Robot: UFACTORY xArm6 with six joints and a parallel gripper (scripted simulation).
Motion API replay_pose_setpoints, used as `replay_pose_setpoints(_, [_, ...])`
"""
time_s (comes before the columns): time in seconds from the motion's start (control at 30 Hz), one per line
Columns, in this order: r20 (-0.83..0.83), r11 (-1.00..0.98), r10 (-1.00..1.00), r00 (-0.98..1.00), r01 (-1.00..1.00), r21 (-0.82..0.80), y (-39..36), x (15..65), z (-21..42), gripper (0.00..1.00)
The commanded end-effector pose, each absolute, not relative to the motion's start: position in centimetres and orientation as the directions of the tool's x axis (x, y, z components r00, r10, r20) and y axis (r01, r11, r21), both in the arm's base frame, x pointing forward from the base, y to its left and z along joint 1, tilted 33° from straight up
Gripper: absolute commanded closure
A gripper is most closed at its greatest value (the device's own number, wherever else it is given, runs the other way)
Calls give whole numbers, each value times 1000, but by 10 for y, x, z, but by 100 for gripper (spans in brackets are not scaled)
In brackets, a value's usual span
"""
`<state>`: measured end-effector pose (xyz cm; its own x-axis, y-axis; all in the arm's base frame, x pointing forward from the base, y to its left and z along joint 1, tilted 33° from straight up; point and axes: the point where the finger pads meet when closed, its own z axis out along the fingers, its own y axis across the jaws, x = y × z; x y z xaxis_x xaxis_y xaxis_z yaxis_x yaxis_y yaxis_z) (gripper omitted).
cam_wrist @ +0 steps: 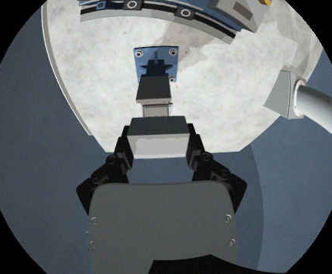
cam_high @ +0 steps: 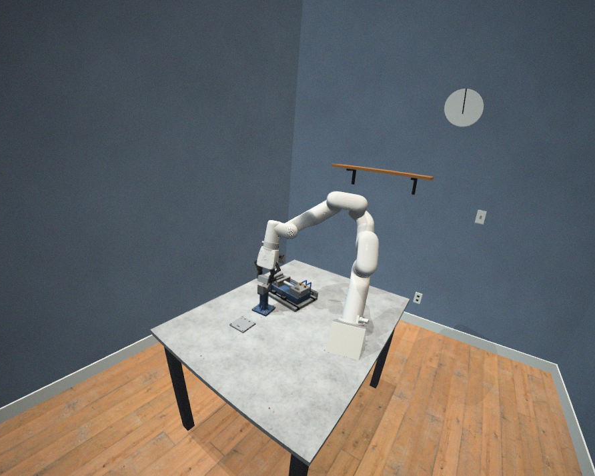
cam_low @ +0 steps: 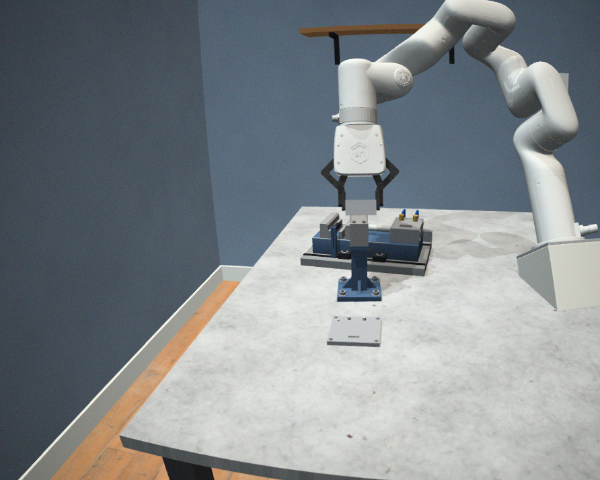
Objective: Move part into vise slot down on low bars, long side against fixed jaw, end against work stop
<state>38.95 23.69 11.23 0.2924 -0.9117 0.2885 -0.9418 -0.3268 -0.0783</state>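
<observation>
Exterior view showed the pincer (cam_low: pixel 360 205) clamped on the part (cam_low: pixel 361 206); it hung just above the V-block (cam_low: pixel 358 234). The infeed plate (cam_low: pixel 354 330) lay at six o'clock of that rest on the surface (cam_low: pixel 445 361).

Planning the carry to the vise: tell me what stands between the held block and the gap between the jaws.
The grey rectangular block is clamped in the black fingers, above the grey V-block on its blue post. The blue vise lies just behind. Nothing visible blocks a path over the post's top to the jaws.
</observation>
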Motion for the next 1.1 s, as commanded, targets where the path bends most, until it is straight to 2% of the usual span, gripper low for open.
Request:
replay_pose_setpoints(0.0, [323,-326,-903,285,-942,-81,238,390,114,100])
replay_pose_setpoints(0.43, [456,-326,-852,256,-942,-81,240,390,113,100])
replay_pose_setpoints(1.07, [525,-326,-817,238,-942,-81,241,389,112,100])
